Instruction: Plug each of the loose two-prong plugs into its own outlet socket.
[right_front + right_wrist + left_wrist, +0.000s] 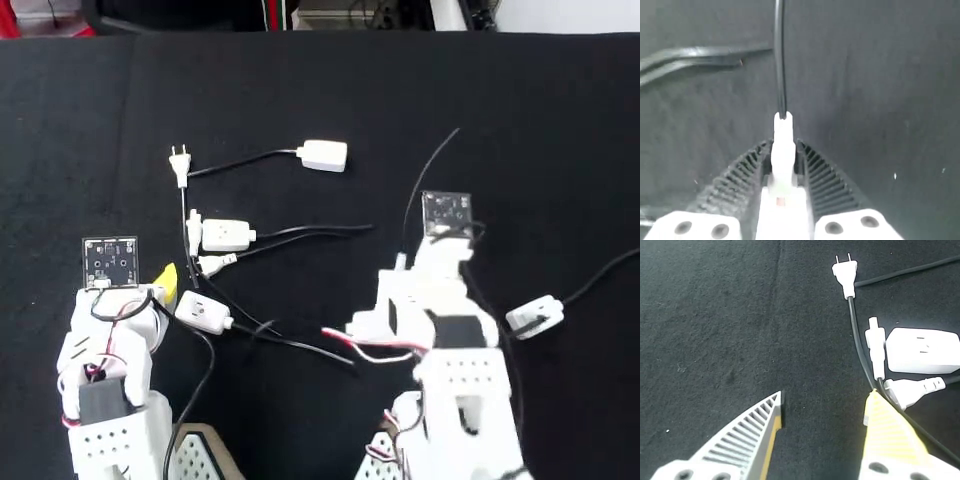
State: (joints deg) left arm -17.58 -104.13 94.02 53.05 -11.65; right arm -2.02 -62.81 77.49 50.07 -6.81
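Observation:
My right gripper (784, 150) is shut on a white two-prong plug (782, 142); its black cable (780, 55) runs straight away from the fingers. From above, that plug (400, 263) sits at the tip of the right arm, mid-table. My left gripper (825, 400) stands open over bare cloth, its yellow finger (885, 425) near a black cable. Three loose white plugs lie by it: one far off (845, 270), one (875, 340) beside a white outlet socket (922, 350), one (912, 390) by the yellow fingertip. Another socket (203, 312) lies beside the left gripper (158, 288).
A third socket (323, 155) lies farther back, its cable ending beside the far plug (180, 160). A fourth socket (535, 315) lies to the right of the right arm. Black cables (300, 345) cross the cloth between the arms. The table's back edge (320, 30) borders clutter.

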